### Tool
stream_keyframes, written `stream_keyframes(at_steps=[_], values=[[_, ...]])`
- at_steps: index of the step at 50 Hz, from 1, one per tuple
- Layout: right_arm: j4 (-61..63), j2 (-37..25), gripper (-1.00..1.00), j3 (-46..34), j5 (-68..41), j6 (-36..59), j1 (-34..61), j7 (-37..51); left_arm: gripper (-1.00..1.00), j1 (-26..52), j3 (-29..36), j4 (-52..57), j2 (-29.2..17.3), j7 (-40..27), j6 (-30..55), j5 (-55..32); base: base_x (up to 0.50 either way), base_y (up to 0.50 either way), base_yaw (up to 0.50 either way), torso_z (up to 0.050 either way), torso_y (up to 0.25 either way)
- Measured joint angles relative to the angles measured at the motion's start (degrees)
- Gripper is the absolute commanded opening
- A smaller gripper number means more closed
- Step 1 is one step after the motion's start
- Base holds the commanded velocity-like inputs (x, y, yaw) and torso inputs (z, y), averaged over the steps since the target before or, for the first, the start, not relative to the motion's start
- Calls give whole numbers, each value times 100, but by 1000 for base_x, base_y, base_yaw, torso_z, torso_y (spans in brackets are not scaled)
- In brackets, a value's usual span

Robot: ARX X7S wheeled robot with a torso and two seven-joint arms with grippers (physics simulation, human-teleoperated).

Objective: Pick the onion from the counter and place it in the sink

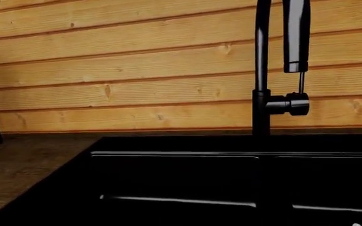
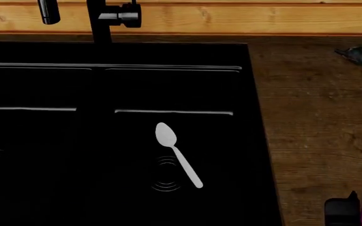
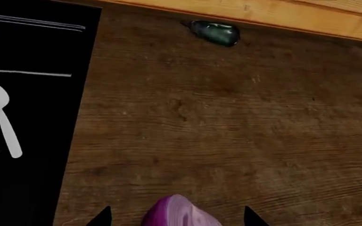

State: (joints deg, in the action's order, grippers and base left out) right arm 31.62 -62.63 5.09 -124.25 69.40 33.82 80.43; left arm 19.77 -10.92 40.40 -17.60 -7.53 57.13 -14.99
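The onion (image 3: 179, 213) sits on the table (image 3: 231, 122) near its front edge, just right of the sink (image 2: 256, 141), between the spread-open fingers (image 3: 103, 217) of the right gripper (image 3: 177, 217), which do not clearly touch it. A spoon (image 2: 176, 153) lies in the sink's right basin, over the drain. Farther back, a green object (image 3: 216, 32) rests at the table's back edge by the wooden wall (image 1: 137, 70). The faucet (image 1: 261, 94) stands behind the sink. The left gripper is out of sight.
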Motion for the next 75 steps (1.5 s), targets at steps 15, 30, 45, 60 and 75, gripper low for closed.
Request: stream_keyframes(at_steps=[15,30,45,60,75], values=[[-427,86,100,-537,221,204,391,-178,100,-36,49,-171,17,6,-132,-16,0,0,0,0,0],[-1161,361,100,-1331,744,669,1159,-469,100,-108,49,-276,23,-5,-230,-35,0,0,0,0,0],[-1068,422,100,-897,1288,369,79,-946,100,-151,66,-309,8,-31,-270,-49,0,0,0,0,0],[-911,337,-100,-226,2000,153,-1005,-1409,100,-184,83,-357,7,-49,-314,-76,0,0,0,0,0],[-395,343,-100,-513,2278,251,-270,-1819,100,-149,94,-342,-10,-81,-271,-118,0,0,0,0,0]])
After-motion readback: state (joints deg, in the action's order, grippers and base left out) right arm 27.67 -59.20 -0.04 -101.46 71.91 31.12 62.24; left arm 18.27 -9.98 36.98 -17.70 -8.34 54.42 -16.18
